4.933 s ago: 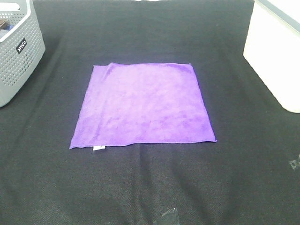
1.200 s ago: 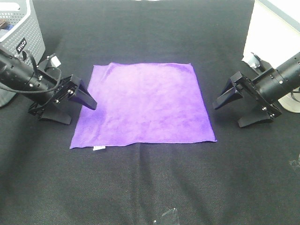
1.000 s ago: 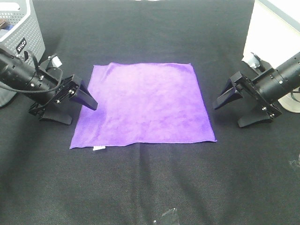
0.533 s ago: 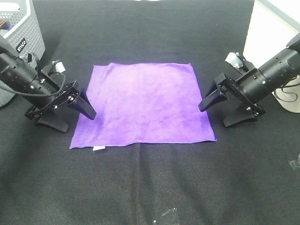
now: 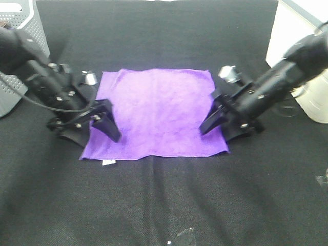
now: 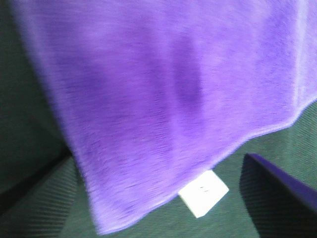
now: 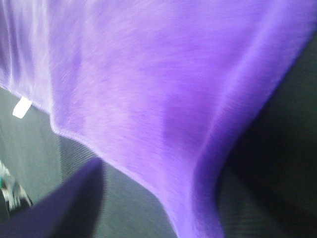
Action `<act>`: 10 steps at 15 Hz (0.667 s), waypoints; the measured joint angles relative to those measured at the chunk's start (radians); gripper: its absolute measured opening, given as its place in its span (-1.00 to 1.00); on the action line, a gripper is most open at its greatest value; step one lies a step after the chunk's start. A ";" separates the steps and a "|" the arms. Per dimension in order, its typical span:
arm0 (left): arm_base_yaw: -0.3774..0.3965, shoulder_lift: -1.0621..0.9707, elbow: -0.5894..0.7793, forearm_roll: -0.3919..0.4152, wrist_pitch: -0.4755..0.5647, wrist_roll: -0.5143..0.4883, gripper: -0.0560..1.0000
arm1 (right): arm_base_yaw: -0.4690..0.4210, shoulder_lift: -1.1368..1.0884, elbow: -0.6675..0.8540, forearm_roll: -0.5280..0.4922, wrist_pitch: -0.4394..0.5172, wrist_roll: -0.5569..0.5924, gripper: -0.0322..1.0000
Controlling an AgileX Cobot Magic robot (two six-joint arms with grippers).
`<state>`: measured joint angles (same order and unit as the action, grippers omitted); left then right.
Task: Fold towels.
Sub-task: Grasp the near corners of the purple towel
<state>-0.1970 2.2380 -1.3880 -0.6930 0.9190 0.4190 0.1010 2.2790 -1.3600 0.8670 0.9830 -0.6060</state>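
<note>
On the black mat (image 5: 164, 205), spread left gripper (image 5: 97, 136) and right gripper (image 5: 218, 132) have reached towel (image 5: 159, 105).

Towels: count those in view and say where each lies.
1. The purple towel lies spread mid-table, between the left gripper at one side edge and the right gripper at the other. More could hide inside the grey basket.

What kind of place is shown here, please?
Probably a robot test bench, not a home: the left arm and the right arm work over a black cloth-covered table, with a grey basket and a white box at its sides.
</note>
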 joint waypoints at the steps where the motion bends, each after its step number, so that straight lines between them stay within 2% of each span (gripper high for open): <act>1: -0.039 0.012 -0.010 -0.003 -0.001 -0.010 0.40 | 0.043 0.010 -0.019 -0.028 0.001 0.008 0.00; 4: -0.067 0.024 -0.012 0.014 -0.012 -0.052 -0.08 | 0.057 0.017 -0.031 -0.069 -0.002 0.050 -0.37; 7: -0.070 0.031 -0.011 0.018 -0.012 -0.059 -0.79 | 0.057 0.023 -0.032 -0.093 -0.003 0.075 -0.82; 8: -0.071 0.031 -0.011 0.023 -0.012 -0.058 -0.86 | 0.057 0.023 -0.032 -0.093 -0.001 0.076 -0.92; 10: -0.074 0.030 -0.014 0.040 -0.010 -0.058 -0.87 | 0.057 0.019 -0.032 -0.098 0.003 0.083 -0.92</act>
<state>-0.2710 2.2680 -1.4020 -0.6530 0.9090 0.3610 0.1580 2.2980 -1.3920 0.7690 0.9860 -0.5230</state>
